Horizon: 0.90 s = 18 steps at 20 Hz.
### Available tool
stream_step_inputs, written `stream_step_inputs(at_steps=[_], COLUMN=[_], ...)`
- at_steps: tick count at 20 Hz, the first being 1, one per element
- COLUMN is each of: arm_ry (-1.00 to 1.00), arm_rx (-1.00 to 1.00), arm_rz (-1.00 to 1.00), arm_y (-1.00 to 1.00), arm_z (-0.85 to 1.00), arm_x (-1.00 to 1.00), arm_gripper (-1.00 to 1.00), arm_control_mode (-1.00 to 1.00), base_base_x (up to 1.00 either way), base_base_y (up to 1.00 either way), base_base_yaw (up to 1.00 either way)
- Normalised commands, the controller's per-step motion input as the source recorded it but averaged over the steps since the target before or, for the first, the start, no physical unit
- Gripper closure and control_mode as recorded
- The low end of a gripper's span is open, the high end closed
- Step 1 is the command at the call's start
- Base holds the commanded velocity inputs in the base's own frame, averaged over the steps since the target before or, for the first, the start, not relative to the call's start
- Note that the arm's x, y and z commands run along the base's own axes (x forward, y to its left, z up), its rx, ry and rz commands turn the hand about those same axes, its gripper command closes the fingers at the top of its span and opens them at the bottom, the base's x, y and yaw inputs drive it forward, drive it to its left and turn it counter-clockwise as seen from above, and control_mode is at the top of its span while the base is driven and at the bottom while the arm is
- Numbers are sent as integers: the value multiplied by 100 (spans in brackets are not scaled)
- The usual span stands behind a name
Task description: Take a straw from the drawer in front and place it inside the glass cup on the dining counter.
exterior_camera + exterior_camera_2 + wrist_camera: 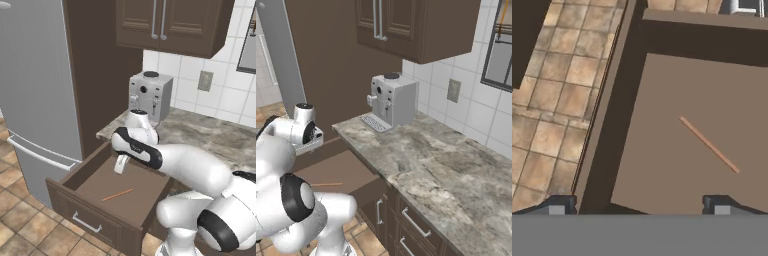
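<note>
From the left base view, the drawer point(131, 220) stands pulled out with the straw point(118, 194) lying flat and slantwise on its brown floor, and the gripper point(120, 165) hangs above the back part of the drawer, apart from the straw, seemingly poised to descend on it. In the right base view the arm's hand sits over the open drawer point(338, 172) beside the marble worktop point(446, 170) with the coffee machine point(390, 101), the straw point(326, 184) just peeking past the robot's body. The hand view looks down past widely spread fingertips point(716, 206) at the straw point(709, 145), which lies ahead and untouched, so nothing is held yet.
</note>
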Motion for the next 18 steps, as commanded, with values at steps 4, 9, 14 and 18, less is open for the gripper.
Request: stream_step_inputs(at_steps=[4, 9, 14, 18], arm_ry=[16, 2, -13, -23], arm_rx=[-15, -11, 0, 0], arm_rz=[25, 28, 26, 23], arm_y=[13, 18, 20, 2], arm_z=[-48, -42, -40, -43], arm_x=[67, 19, -2, -4], arm_gripper=[-100, -100, -100, -100], arm_control_mode=[-100, -100, -100, -100], base_base_x=[0, 0, 0, 0], base_base_y=[0, 0, 0, 0], base_base_yaw=[0, 0, 0, 0])
